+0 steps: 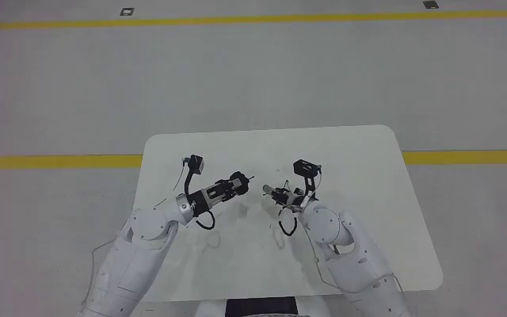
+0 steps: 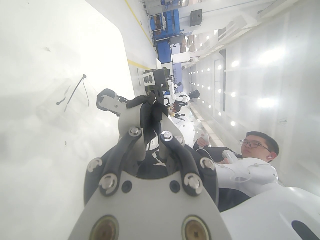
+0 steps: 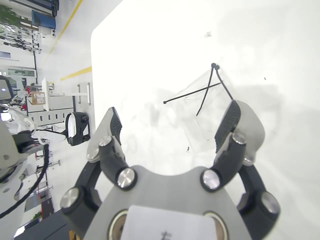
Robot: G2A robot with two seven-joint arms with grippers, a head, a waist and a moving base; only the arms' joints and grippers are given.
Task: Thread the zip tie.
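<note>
Your right gripper (image 3: pixel 173 107) hangs spread wide over crossed black zip ties (image 3: pixel 210 88), which lie flat on a clear bag (image 3: pixel 192 106) on the table (image 3: pixel 150 38). Your left gripper (image 2: pixel 151 106) is pressed together. Closing here may pinch two ties, or the bag.

White arm shells (image 1: pixel 150 230), black cables (image 3: pixel 44 161), silver screws (image 3: pixel 127 176), black ribbed fingers (image 3: pixel 228 123).

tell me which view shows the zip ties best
The right wrist view: the black zip ties lie crossed on the white table, with heads and tails plain to see. The left wrist view shows them farther off, as thin lines. In the top view they are too small to make out.
</note>
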